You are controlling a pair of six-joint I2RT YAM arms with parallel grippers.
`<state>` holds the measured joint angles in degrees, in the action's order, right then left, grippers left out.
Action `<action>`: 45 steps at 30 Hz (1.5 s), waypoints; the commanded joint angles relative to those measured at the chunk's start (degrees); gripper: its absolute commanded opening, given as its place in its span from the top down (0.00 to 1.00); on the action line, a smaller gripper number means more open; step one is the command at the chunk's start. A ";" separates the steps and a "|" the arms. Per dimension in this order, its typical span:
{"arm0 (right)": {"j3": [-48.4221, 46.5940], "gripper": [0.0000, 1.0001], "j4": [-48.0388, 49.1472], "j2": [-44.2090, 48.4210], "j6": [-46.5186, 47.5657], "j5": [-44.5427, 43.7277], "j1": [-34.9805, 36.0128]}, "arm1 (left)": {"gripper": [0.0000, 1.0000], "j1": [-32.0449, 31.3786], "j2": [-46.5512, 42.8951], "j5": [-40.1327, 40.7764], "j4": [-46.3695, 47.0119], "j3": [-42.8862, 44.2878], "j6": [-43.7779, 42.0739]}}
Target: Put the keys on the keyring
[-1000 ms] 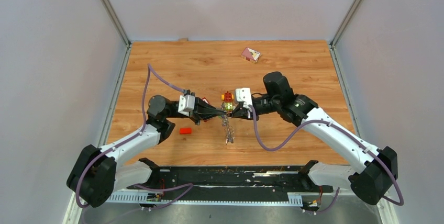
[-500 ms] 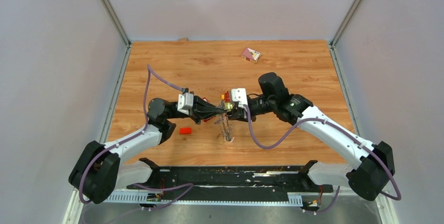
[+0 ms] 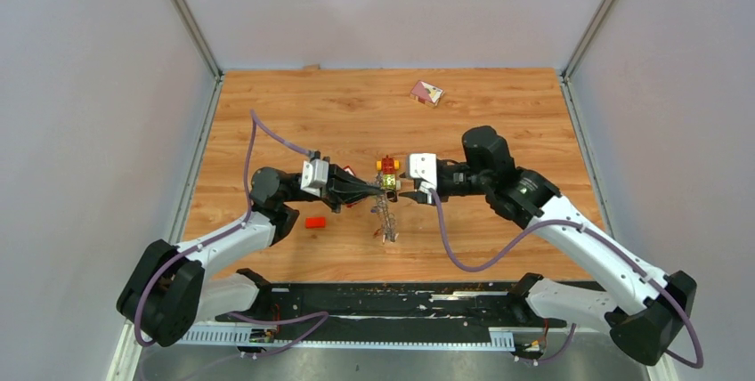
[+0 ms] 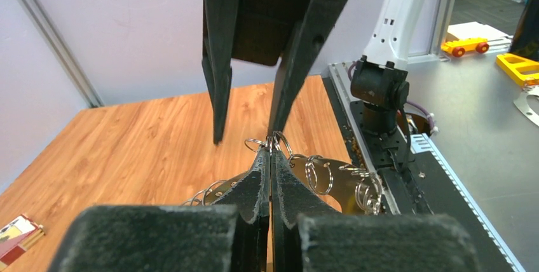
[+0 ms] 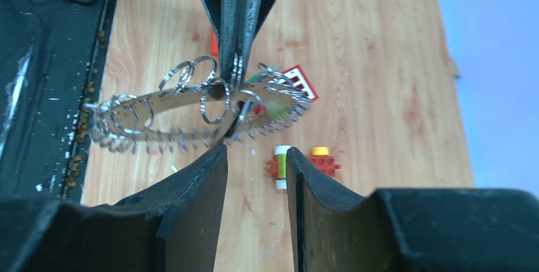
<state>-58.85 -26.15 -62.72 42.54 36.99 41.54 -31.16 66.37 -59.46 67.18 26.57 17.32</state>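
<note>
The keyring (image 3: 385,217) is a thin metal ring with small split rings and a rim of little silver wire loops that look like teeth. It hangs above the wooden table. My left gripper (image 3: 379,189) is shut on its upper edge, and the left wrist view shows the fingertips (image 4: 272,148) pressed together on the keyring (image 4: 337,186). My right gripper (image 3: 402,192) stands open just to the right of it, holding nothing. In the right wrist view its open fingers (image 5: 254,156) face the keyring (image 5: 191,103), with the left gripper (image 5: 236,62) behind.
A red-and-yellow toy (image 3: 387,166) lies just behind the grippers. A red brick (image 3: 315,222) lies to the left. A pink-and-white card (image 3: 426,93) sits at the back. The black rail (image 3: 392,301) runs along the near edge.
My right gripper has opened and drawn back to the right, off the keyring. The left gripper has kept its hold and barely moved.
</note>
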 commanded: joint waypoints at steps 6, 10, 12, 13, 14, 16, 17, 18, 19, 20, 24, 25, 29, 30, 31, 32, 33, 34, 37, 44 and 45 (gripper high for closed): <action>-2.45 0.65 -1.46 3.26 2.96 -2.39 -0.41 | 1.00 -0.31 -0.57 -5.16 3.66 2.17 0.47; -5.09 0.68 -2.88 1.37 2.89 0.86 -0.38 | 1.00 -0.46 -0.53 -6.06 2.54 2.17 -0.19; -5.99 0.68 -3.71 0.46 3.07 3.26 -0.39 | 1.00 -0.65 -0.53 -6.51 1.15 2.26 -1.04; -6.42 0.69 -4.08 0.07 3.09 4.36 -0.40 | 1.00 -0.72 -0.64 -6.62 0.65 2.26 -1.59; -6.70 0.70 -4.16 -0.29 2.91 5.19 -0.34 | 1.00 -0.80 -0.64 -6.71 0.20 2.26 -1.95; -7.31 0.71 -4.29 -0.76 2.35 6.39 -0.36 | 1.00 -0.92 -0.77 -6.81 -0.49 2.26 -2.66; -7.60 0.71 -4.59 -0.94 2.31 7.01 -0.38 | 1.00 -0.99 -0.79 -6.71 -0.82 2.26 -2.89; -7.83 0.72 -4.96 -0.99 2.24 7.74 -0.40 | 1.00 -1.01 -0.73 -6.72 -1.04 2.30 -3.09; -7.93 0.72 -5.28 -0.94 2.32 8.58 -0.37 | 1.00 -0.97 -0.77 -6.58 -1.11 2.33 -3.25; -7.87 0.72 -5.56 -0.73 2.44 9.36 -0.40 | 1.00 -1.01 -0.80 -6.36 -1.21 2.30 -3.38; -7.27 0.71 -5.93 -0.20 2.35 11.92 -0.41 | 1.00 -1.01 -1.05 -5.87 -1.99 2.48 -3.96; -7.13 0.71 -5.88 -0.20 2.17 12.31 -0.36 | 1.00 -1.01 -0.98 -5.83 -2.00 2.52 -3.96; -6.55 0.73 -4.51 -0.75 1.02 12.89 -0.36 | 1.00 -1.01 -0.90 -5.76 -2.07 2.49 -3.96; -6.54 0.73 -4.38 -1.00 0.90 13.04 -0.36 | 1.00 -1.00 -0.96 -5.75 -2.13 2.52 -3.93; -6.42 0.73 -4.16 -1.27 0.76 13.22 -0.29 | 1.00 -0.94 -1.03 -5.71 -2.20 2.52 -3.97; -6.21 0.73 -3.91 -1.41 0.56 13.39 -0.28 | 1.00 -0.98 -1.05 -5.63 -2.20 2.47 -4.02; -6.00 0.73 -3.57 -1.60 0.34 13.54 -0.27 | 1.00 -1.01 -1.06 -5.54 -2.21 2.52 -3.93; -5.78 0.74 -3.16 -1.84 0.27 13.55 -0.22 | 1.00 -1.01 -1.10 -5.37 -2.11 2.56 -3.85; -5.04 0.74 -2.33 -2.51 -0.07 13.22 -0.06 | 1.00 -1.01 -1.00 -5.00 -1.58 2.48 -3.32; -4.34 0.77 -1.19 -3.55 -0.41 12.40 -0.05 | 1.00 -0.99 -1.15 -4.70 -0.29 2.26 -2.30; -4.34 0.77 -1.11 -3.61 -0.51 12.59 0.03 | 1.00 -0.98 -1.18 -4.51 -0.23 2.22 -2.34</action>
<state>-63.46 -29.89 -66.32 42.83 48.12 41.43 -31.90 66.37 -65.45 62.85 26.61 15.03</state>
